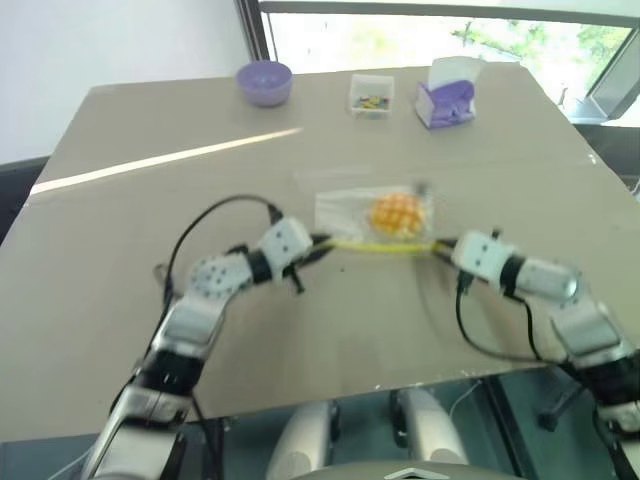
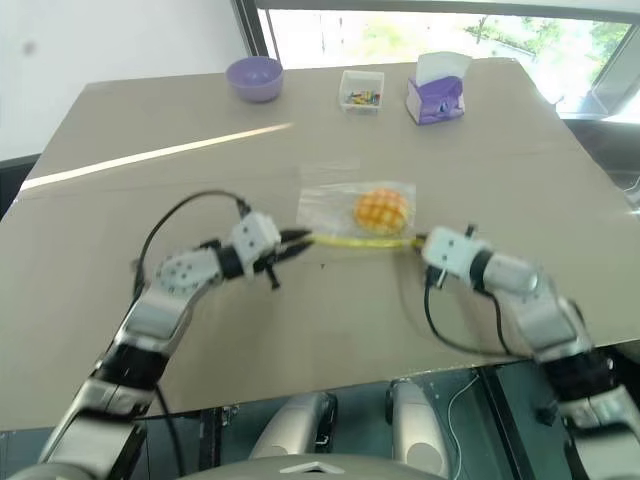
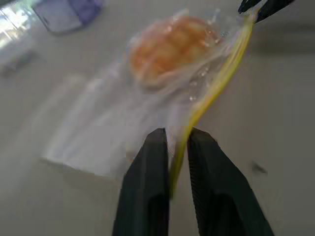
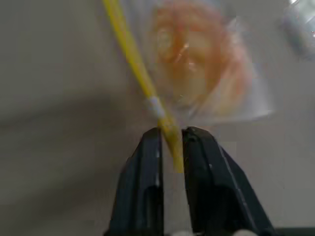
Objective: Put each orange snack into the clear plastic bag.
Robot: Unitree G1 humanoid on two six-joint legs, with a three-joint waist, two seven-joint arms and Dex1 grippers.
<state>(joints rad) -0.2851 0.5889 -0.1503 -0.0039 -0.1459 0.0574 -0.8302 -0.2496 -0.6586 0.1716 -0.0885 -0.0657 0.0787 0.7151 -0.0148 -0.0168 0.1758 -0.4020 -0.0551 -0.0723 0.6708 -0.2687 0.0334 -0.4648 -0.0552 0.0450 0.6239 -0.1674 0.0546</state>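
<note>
Two robot arms reach inward over a tan table (image 1: 120, 330), meeting at opposite ends of a clear plastic bag (image 1: 345, 212) that lies flat near the table's middle. The left arm bends at the elbow and angles its wrist toward the right; the left gripper (image 3: 177, 142) has its two black fingers nearly together, with the bag's yellow zip strip (image 3: 216, 83) running between them at one end. The right arm mirrors that pose, elbow out and wrist turned left, pointing slightly downward; the right gripper (image 4: 172, 142) likewise has its fingers narrowly parted, and the other end of the same strip sits in the slim gap between them. Whether either pair of fingers actually presses the strip cannot be told from the wrist views.

The orange snack (image 1: 395, 213), a round bun with a criss-cross top, sits inside the bag, toward its right half, just beyond the zip strip as seen from the head camera.

Along the far edge of the table stand a purple bowl (image 1: 264, 82), a small clear box (image 1: 371, 95) of colourful bits and a purple-and-white tissue box (image 1: 448, 95), all well apart from the bag and both grippers.
</note>
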